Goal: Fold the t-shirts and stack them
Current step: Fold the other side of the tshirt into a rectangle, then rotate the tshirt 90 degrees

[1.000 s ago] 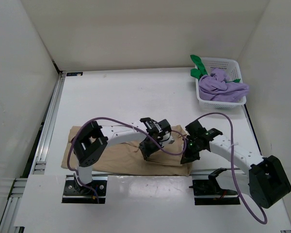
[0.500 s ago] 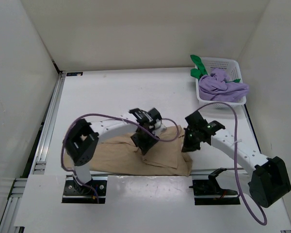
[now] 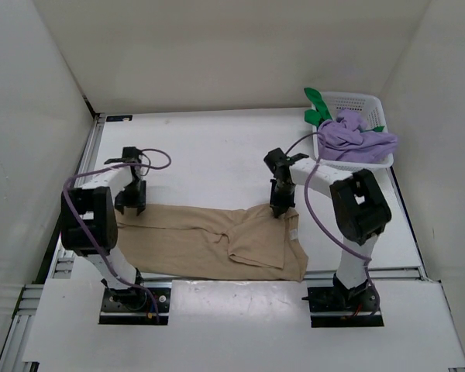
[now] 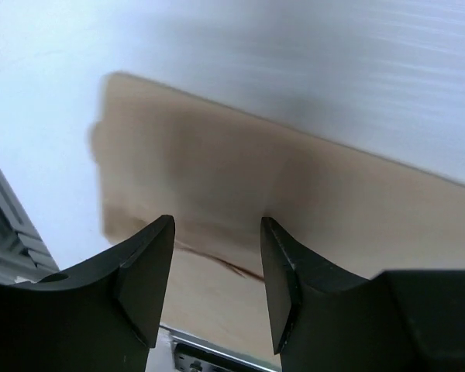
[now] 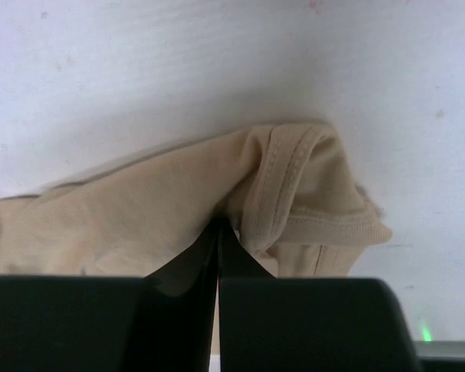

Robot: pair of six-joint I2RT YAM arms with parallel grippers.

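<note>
A pair of tan trousers lies flattened across the near part of the white table. My left gripper [image 3: 130,205] stands open over its far left corner, and in the left wrist view the blurred tan cloth [image 4: 217,170] lies below the empty gripper [image 4: 217,225]. My right gripper [image 3: 279,209] is at the trousers' far edge by the waistband. It is shut [image 5: 218,225], with a fold of tan cloth [image 5: 124,209] pinched at the tips. A purple t-shirt [image 3: 356,139] and a green t-shirt [image 3: 318,108] are heaped in the basket.
The white mesh basket [image 3: 364,99] stands at the back right corner. An aluminium rail [image 3: 81,201] runs along the table's left edge. White walls close in the left, back and right sides. Both arm bases sit at the near edge.
Both arms have left the trousers' middle and swung out to their far edge, left arm to the left corner, right arm to the waistband. The left gripper has opened.
</note>
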